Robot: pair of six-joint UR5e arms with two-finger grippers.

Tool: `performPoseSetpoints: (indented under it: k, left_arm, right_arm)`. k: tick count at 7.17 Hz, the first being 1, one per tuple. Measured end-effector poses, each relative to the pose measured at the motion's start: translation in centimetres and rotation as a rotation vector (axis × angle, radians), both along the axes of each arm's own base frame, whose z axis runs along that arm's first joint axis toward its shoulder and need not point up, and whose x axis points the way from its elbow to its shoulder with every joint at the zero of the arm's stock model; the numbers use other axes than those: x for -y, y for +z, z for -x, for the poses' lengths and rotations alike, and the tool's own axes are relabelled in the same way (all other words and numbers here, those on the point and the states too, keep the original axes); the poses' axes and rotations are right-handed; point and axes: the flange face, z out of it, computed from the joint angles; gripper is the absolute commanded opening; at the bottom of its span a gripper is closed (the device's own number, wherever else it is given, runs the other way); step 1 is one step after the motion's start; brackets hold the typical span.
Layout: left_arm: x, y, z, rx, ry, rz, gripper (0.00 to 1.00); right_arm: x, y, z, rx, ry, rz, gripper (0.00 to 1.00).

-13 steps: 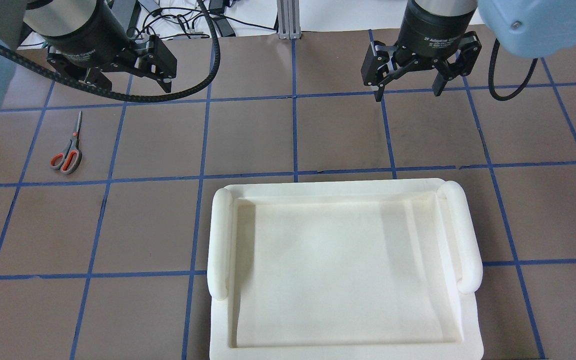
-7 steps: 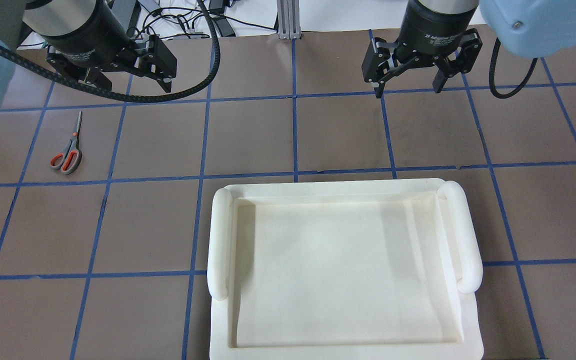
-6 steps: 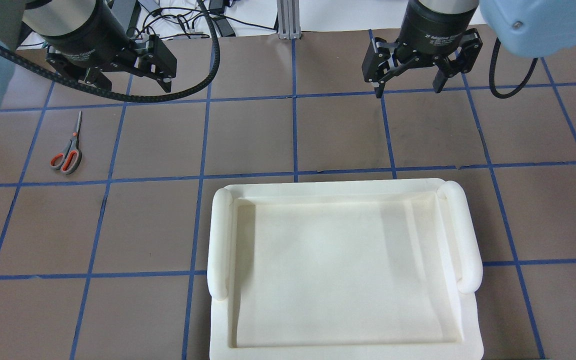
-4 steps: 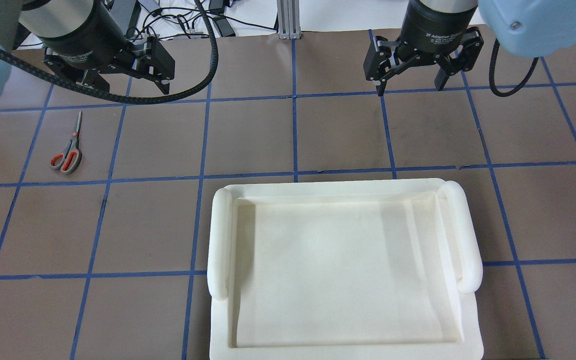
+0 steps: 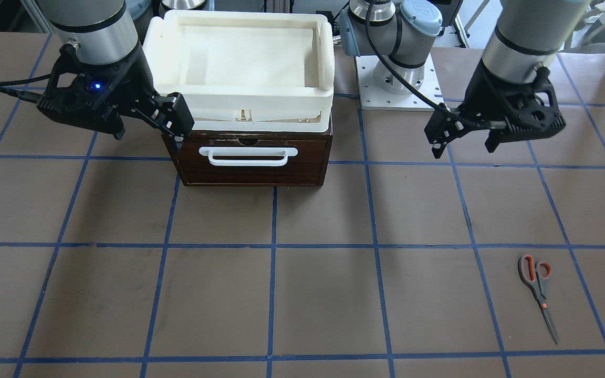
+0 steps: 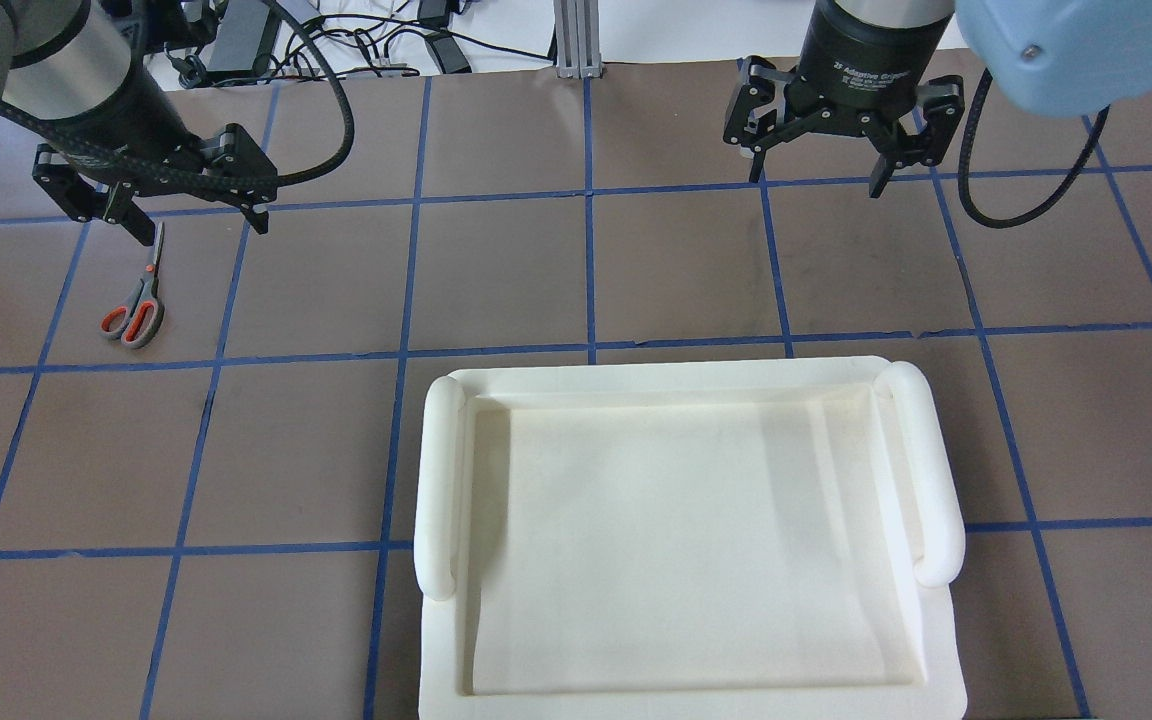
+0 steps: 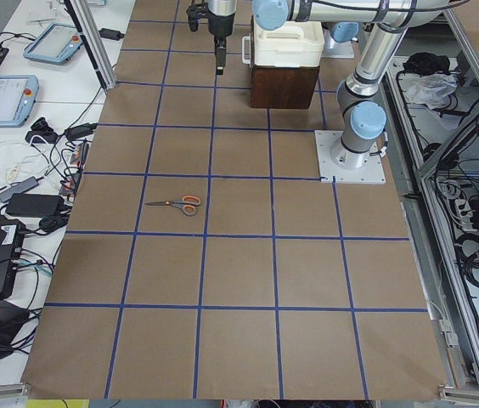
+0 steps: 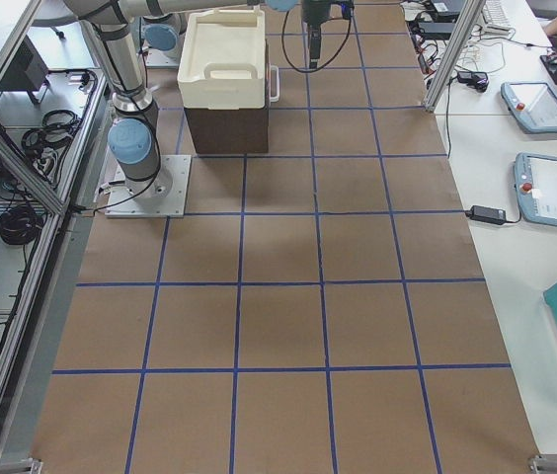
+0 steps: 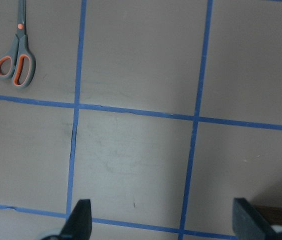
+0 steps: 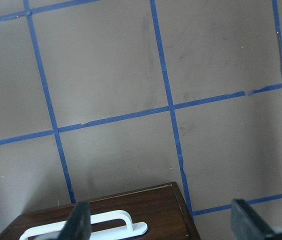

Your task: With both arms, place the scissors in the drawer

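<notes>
The scissors (image 6: pixel 136 305) lie flat on the brown table at the left, handles toward the robot; they also show in the front view (image 5: pixel 538 291) and the left wrist view (image 9: pixel 17 55). My left gripper (image 6: pixel 201 228) is open and empty, raised above the table on the handle side of the scissors. The dark brown drawer (image 5: pixel 250 157) with its white bar handle (image 5: pixel 249 156) looks pushed in. My right gripper (image 5: pixel 147 137) is open and empty, raised beside the drawer's front corner. The right wrist view shows the handle (image 10: pixel 96 227) below.
A cream-white plastic tray (image 6: pixel 686 375) sits on top of the drawer box and hides it from overhead. Blue tape lines grid the table. Cables and power bricks (image 6: pixel 376 40) lie beyond the far table edge. The left arm's base plate (image 5: pixel 397 89) stands beside the drawer.
My left gripper has swung left and turned, and now hangs high above the table. My right gripper has turned slightly in place. The scissors have not moved.
</notes>
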Motion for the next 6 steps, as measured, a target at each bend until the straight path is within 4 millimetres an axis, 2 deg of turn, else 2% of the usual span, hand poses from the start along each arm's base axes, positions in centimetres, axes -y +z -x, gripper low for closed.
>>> performPoseSetpoints:
  k: [2, 4, 6]
  left_arm:
    - [3.2, -6.8, -4.5, 0.001, -0.003, -0.02, 1.0]
    - [6.0, -13.1, -8.1, 0.002, -0.037, -0.027, 1.0]
    - [8.5, -18.1, -12.7, 0.003, -0.091, -0.028, 1.0]
  right_arm:
    - [-0.3, -0.8, -1.7, 0.005, -0.145, -0.014, 1.0]
    - [-0.9, -2.3, -5.0, 0.0, -0.321, -0.038, 1.0]
    - [-1.1, -5.7, -8.8, -0.013, -0.477, -0.059, 1.0]
